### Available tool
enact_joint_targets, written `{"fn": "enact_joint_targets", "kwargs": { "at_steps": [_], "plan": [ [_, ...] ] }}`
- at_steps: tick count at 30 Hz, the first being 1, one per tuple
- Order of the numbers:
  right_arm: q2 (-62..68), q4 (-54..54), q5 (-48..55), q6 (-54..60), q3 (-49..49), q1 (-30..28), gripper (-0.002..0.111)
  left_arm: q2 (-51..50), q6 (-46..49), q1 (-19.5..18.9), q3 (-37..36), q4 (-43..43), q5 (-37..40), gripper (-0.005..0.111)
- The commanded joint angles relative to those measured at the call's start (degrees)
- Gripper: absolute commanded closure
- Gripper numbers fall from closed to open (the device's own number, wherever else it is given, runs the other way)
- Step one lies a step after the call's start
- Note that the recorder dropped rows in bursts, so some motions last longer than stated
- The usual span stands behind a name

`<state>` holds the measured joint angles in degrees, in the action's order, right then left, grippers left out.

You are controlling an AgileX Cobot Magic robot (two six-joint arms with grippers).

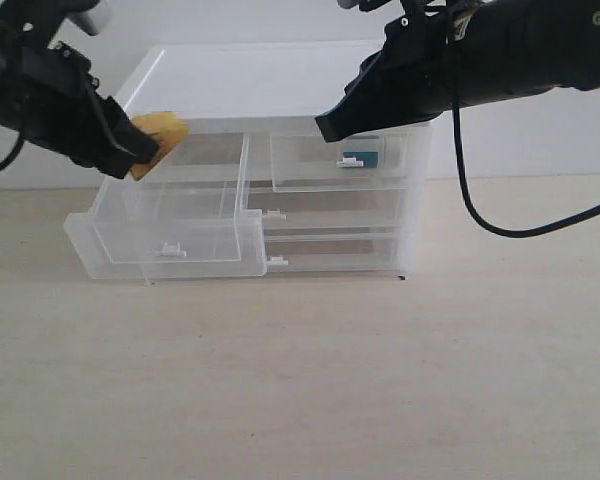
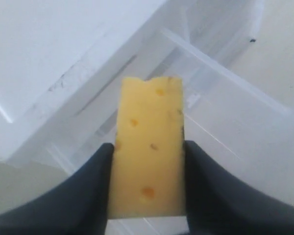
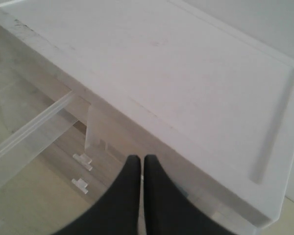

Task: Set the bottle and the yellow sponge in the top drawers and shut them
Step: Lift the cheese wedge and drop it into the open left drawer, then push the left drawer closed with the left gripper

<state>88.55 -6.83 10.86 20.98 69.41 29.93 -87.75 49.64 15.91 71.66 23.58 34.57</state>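
My left gripper is shut on the yellow sponge, a porous yellow-orange wedge held above the back left corner of the pulled-out top left drawer. In the left wrist view the sponge fills the gap between both black fingers, with the open drawer below. The teal bottle shows through the top right drawer, which is pushed in. My right gripper is shut and empty, its tips just in front of that drawer's upper edge.
The cabinet's white top has a raised rim. Two full-width drawers sit pushed in below, their small tab handles facing front. The wooden table spreads out before the cabinet. A black cable hangs from the right arm.
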Motion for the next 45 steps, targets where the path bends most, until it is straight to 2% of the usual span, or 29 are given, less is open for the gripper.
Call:
{"fn": "enact_joint_targets", "kwargs": {
  "at_steps": [1,8,16,18,23,28,35,40,43,45],
  "plan": [
    [0.13,-0.05,-0.80,0.39,-0.15,-0.18,0.108,-8.06,0.92,0.16,7.00,-5.21,5.60,0.103],
    [0.13,-0.05,-1.09,0.39,-0.15,-0.18,0.108,-15.86,0.92,0.16,13.37,-4.52,7.25,0.103],
    [0.13,-0.05,-1.32,0.39,-0.15,-0.18,0.108,-17.60,0.92,0.16,14.37,-4.36,5.96,0.101],
    [0.13,-0.05,-1.32,0.39,-0.15,-0.18,0.108,-17.85,0.92,0.16,14.37,-4.24,6.07,0.091],
    [0.13,-0.05,-1.32,0.39,-0.15,-0.18,0.108,-18.40,0.92,0.58,14.37,-4.08,5.71,0.056],
    [0.13,-0.05,-1.10,0.39,-0.15,-0.18,0.108,-18.27,-0.36,0.68,14.37,-3.23,3.51,0.043],
    [0.13,-0.05,-1.33,0.39,-0.15,-0.18,0.108,-14.21,-0.36,0.81,14.37,-3.23,5.00,0.041],
    [0.13,-0.05,-1.33,0.39,-0.15,-0.18,0.108,-8.15,-0.36,0.81,14.37,-3.23,10.11,0.043],
    [0.13,-0.05,-1.23,0.39,-0.15,-0.18,0.108,-5.29,-0.36,0.81,14.37,-3.23,14.13,0.050],
    [0.13,-0.05,-1.13,0.39,-0.15,-0.18,0.108,-3.86,-1.69,0.71,14.37,-4.96,17.67,0.060]
  ]
}}
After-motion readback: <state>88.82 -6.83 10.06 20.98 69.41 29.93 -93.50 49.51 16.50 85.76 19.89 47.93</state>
